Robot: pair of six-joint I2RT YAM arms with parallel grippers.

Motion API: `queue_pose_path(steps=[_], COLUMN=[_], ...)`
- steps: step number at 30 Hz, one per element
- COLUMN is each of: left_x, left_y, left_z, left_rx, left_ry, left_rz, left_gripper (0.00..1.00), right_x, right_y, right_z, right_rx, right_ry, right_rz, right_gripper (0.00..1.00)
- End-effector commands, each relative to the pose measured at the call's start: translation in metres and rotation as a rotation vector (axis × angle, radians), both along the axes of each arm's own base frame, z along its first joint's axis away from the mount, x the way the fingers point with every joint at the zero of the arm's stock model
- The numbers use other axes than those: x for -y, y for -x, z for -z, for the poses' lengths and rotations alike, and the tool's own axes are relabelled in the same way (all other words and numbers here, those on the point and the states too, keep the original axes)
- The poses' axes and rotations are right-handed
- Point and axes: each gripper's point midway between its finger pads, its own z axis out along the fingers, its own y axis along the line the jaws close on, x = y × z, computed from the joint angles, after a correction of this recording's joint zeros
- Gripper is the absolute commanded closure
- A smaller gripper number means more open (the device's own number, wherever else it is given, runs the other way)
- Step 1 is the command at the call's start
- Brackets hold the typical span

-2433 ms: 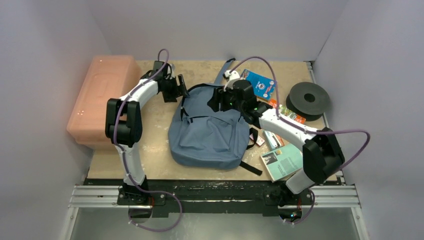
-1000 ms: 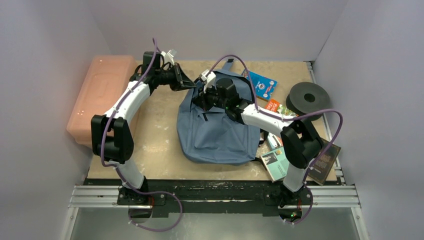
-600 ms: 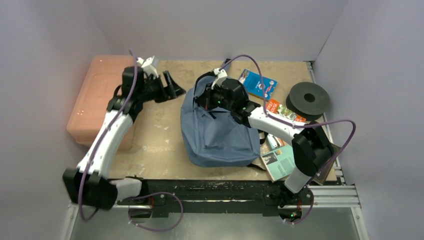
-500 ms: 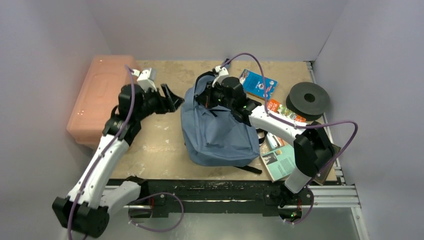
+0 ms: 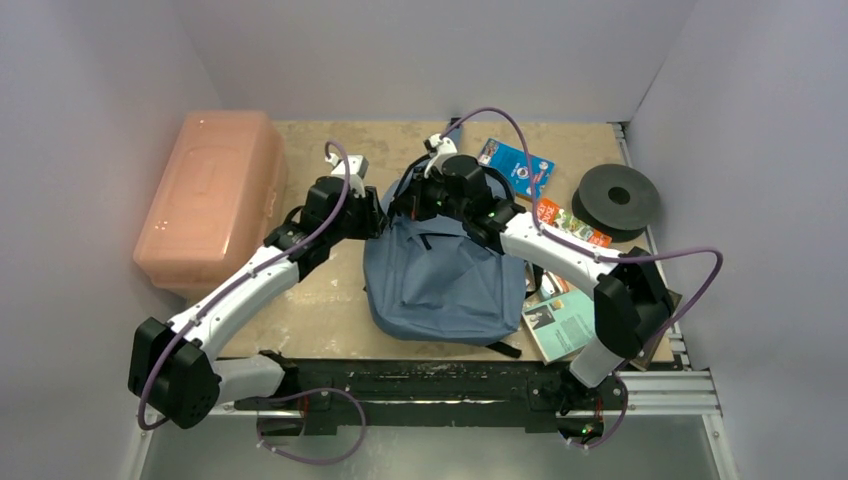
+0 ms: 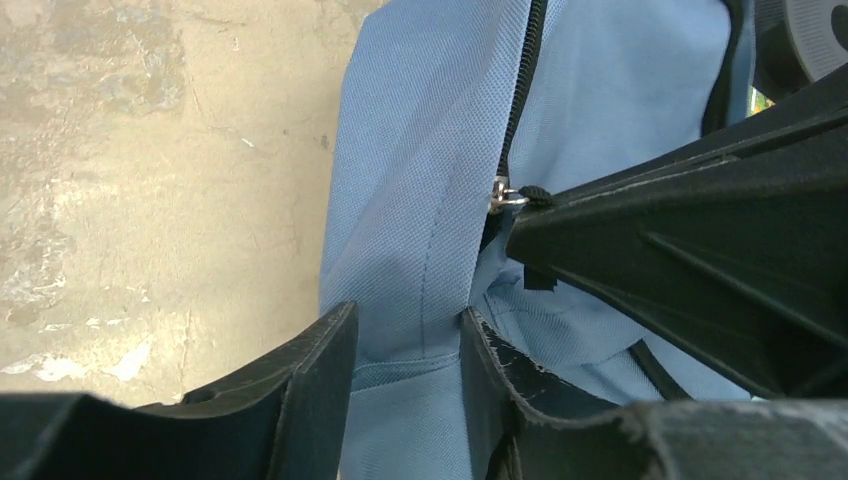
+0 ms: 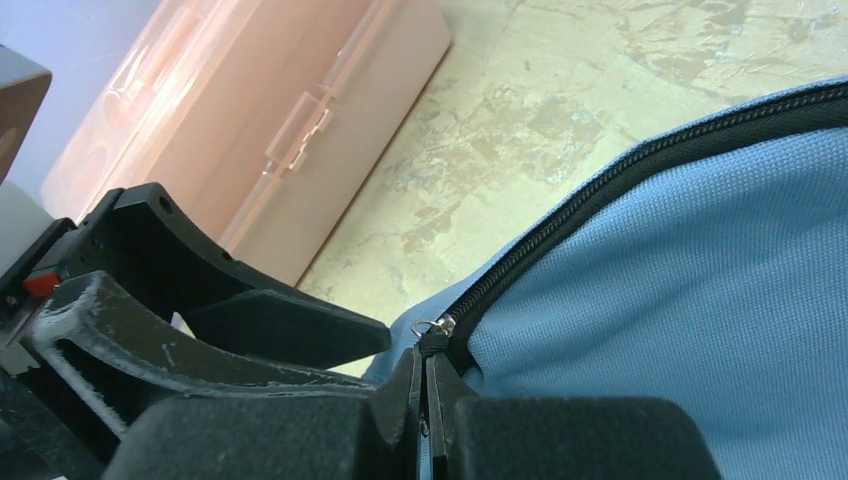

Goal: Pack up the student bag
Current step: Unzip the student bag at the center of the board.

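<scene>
The student bag [image 5: 440, 270], blue-grey with black zipper trim, lies mid-table with its top toward the back. My right gripper [image 5: 410, 200] is at the bag's top left corner. In the right wrist view it [image 7: 428, 360] is shut on the black zipper pull [image 7: 432, 343], just below the silver slider ring [image 7: 437, 325]. My left gripper [image 5: 368, 212] sits against the bag's left edge. In the left wrist view its jaws [image 6: 405, 340] stand apart, straddling a fold of the bag's fabric [image 6: 420, 250] beside the zipper [image 6: 522, 90].
A salmon-pink plastic box [image 5: 210, 195] stands at the left. A blue card [image 5: 515, 165], a black spool [image 5: 618, 198] and books [image 5: 565, 320] lie to the right of the bag. Bare tabletop [image 5: 310, 300] shows between box and bag.
My left arm let go, swung out toward the pink box with jaws wide, then came back to the bag's left edge. The right gripper closed at the bag's top.
</scene>
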Motion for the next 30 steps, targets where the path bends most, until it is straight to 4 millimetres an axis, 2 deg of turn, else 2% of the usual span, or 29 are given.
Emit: queue_pose_path(steps=[1,4,7,10,12,17,19,21,22,24,25,27,30], left_x=[-0.006,-0.008,-0.005,-0.002,0.002,0.014,0.019,0.021,0.019,0.012,0.009,0.003,-0.007], left_y=[-0.020,-0.026,-0.028,-0.027,-0.026,-0.025,-0.027,-0.030,-0.032,-0.035,-0.034,-0.032,-0.026], left_z=[-0.032,-0.034,-0.033,-0.030,-0.030,-0.038,-0.040,-0.037,-0.034,-0.026,-0.023,-0.021,-0.025], left_rx=[0.123,0.135,0.124,0.119,0.119,0.110,0.113,0.097,0.084,0.057,0.051,0.072,0.158], left_ry=[-0.025,-0.043,-0.059,-0.053,-0.034,0.020,0.037,0.028,0.011,-0.040,-0.065,-0.090,-0.109], left_rz=[-0.059,-0.072,-0.056,-0.039,-0.027,0.008,0.020,0.021,0.010,-0.013,-0.012,-0.016,-0.010], left_gripper=[0.63,0.73,0.83,0.91,0.90,0.66,0.60,0.61,0.68,0.89,0.95,1.00,1.00], right_x=[-0.001,-0.001,0.013,0.020,0.017,0.001,-0.004,-0.008,-0.007,0.005,0.015,0.041,0.093], right_y=[0.006,0.005,-0.008,-0.011,-0.008,0.004,0.008,0.011,0.010,-0.002,-0.011,-0.029,-0.058], right_z=[-0.065,-0.072,-0.078,-0.084,-0.089,-0.091,-0.092,-0.094,-0.095,-0.093,-0.093,-0.097,-0.119], right_rx=[0.135,0.161,0.197,0.239,0.263,0.257,0.253,0.256,0.260,0.260,0.258,0.279,0.345], right_ry=[-0.063,-0.025,0.022,0.062,0.070,0.023,0.007,0.004,0.011,0.058,0.097,0.187,0.320], right_rz=[0.009,0.040,0.133,0.154,0.137,0.066,0.048,0.047,0.061,0.149,0.217,0.363,0.592], right_gripper=[1.00,1.00,1.00,1.00,1.00,1.00,1.00,1.00,1.00,1.00,1.00,1.00,1.00])
